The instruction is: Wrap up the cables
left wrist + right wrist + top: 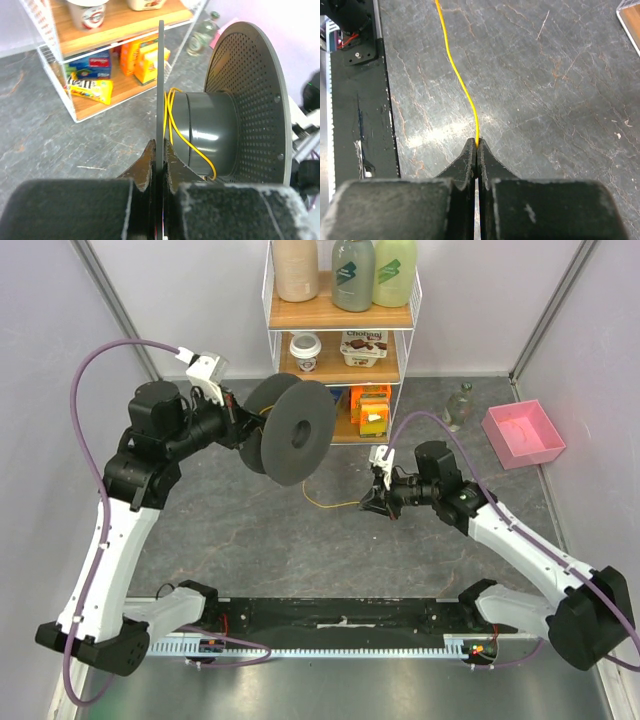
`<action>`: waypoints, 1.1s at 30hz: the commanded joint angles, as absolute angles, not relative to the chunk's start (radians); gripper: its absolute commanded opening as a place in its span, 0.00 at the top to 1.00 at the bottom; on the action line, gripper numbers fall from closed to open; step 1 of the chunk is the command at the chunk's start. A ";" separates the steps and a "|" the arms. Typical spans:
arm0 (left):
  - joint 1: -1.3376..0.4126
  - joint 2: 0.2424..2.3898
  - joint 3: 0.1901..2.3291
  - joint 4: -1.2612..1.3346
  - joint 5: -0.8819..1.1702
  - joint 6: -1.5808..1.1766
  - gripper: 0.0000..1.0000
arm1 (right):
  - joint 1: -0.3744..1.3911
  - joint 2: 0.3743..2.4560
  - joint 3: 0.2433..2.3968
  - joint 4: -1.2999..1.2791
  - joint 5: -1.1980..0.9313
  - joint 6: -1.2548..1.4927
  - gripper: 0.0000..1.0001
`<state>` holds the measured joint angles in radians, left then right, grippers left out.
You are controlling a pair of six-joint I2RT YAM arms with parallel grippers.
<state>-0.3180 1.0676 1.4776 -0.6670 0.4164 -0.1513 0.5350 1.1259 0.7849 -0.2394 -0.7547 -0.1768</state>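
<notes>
Yellow cable point(462, 85), far thinner than a finger, led straight out of the right jaws. They were pressed fully together, with the wire pinched at their very tips. In the right wrist view it climbed away over the grey stone-patterned tabletop point(250, 530) in a gentle curve.

From above, the same strand left the right arm point(470, 510) near the middle of the scene. It ran leftward low over the tabletop and bent upward beneath the dark grey spool point(295, 435). Whether it touched the surface along the way could not be told.

The left jaws were clamped on the spool's thin near flange, which showed edge-on in the left wrist view. They held the spool clear of the tabletop with its axis roughly level. A few turns of cable lay around the smooth hub point(210, 130), bunched against the gripped flange. One strand slanted down across the hub toward the perforated far flange point(250, 100).

Behind the spool stood a white wire rack point(340, 315) with wooden shelves carrying bottles, cups and bright snack packets. A pink tray point(523, 433) sat well apart at the far right, with a small glass bottle point(459, 405) near it.
</notes>
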 commanded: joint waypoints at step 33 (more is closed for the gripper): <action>-0.471 0.934 1.071 -0.675 0.512 0.103 0.98 | 0.746 1.299 1.384 -0.298 -0.540 -0.049 1.00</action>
